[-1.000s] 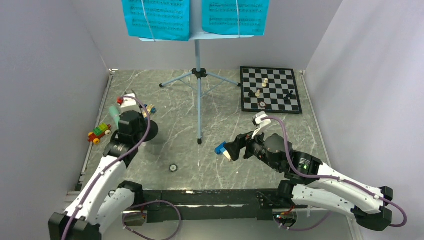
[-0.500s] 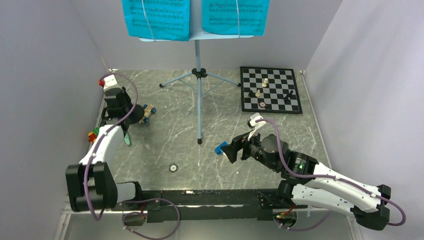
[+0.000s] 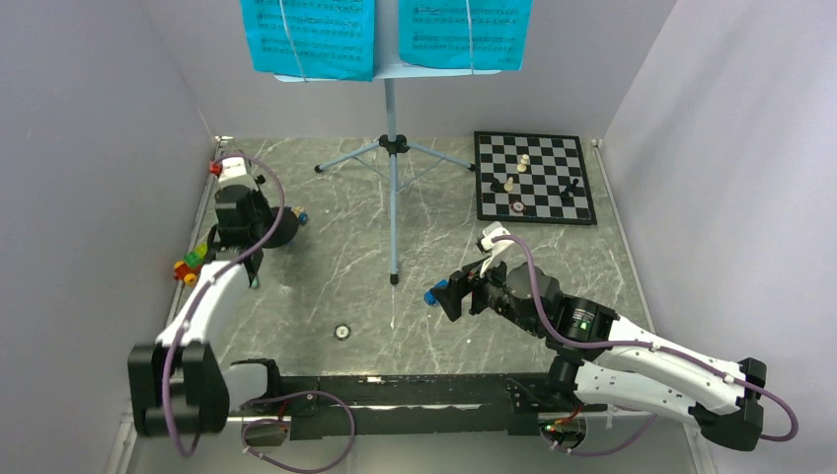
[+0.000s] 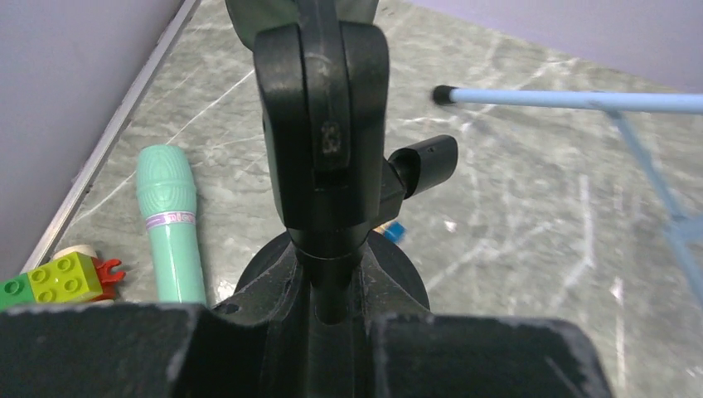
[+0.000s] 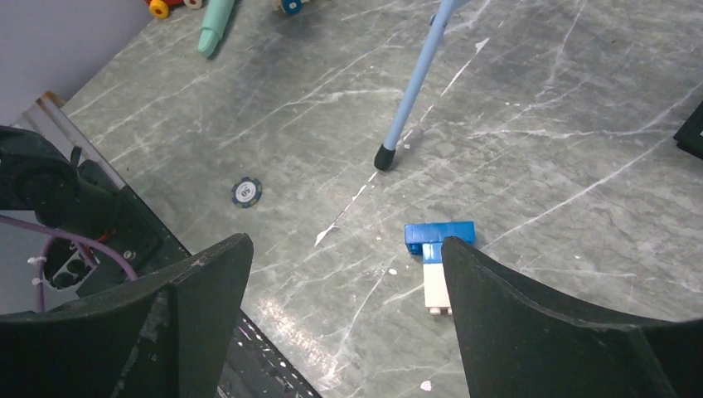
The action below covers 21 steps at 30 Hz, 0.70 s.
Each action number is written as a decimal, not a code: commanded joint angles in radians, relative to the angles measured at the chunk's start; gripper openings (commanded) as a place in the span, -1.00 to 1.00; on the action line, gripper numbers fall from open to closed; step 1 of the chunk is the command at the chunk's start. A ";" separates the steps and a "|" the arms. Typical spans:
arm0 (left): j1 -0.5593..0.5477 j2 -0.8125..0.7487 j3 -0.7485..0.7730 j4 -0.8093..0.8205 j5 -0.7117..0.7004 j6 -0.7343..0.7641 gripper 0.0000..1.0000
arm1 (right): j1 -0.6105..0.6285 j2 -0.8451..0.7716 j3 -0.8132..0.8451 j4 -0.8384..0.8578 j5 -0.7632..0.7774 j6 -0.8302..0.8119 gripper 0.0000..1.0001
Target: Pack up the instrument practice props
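Note:
My left gripper [image 3: 245,219] is shut on the pole of the small black mic stand [image 4: 322,141] at the far left. The stand's round base [image 3: 287,230] is below the gripper [image 4: 332,292]. The mint-green microphone [image 4: 170,217] lies on the table left of the base, and shows in the top view [image 3: 254,280]. The pale-blue music stand [image 3: 392,178] stands at the back centre with two cyan pages [image 3: 308,35] [image 3: 464,30] on its desk. My right gripper [image 3: 446,296] is open and empty [image 5: 348,274] near the stand's front foot [image 5: 383,157].
A blue-white block [image 5: 435,255] lies by my right finger. A round chip [image 3: 342,332] lies near the front. A chessboard [image 3: 577,212] with pieces is at the back right. Toy cars [image 3: 191,263] [image 3: 297,215] sit at the left, next to the side wall.
My left arm swung back and left with the mic stand. The microphone still lies on the table. My right gripper edged left.

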 commanded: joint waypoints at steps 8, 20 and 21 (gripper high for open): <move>-0.173 -0.367 -0.176 -0.096 -0.102 0.035 -1.00 | 0.000 -0.068 -0.052 0.098 -0.037 0.074 0.78; -0.249 -0.249 -0.262 -0.122 -0.285 -0.100 -1.00 | 0.000 -0.105 -0.067 0.069 -0.006 0.090 0.77; -0.249 -0.232 -0.265 -0.108 -0.303 -0.096 -1.00 | 0.000 -0.104 -0.065 0.065 -0.003 0.089 0.77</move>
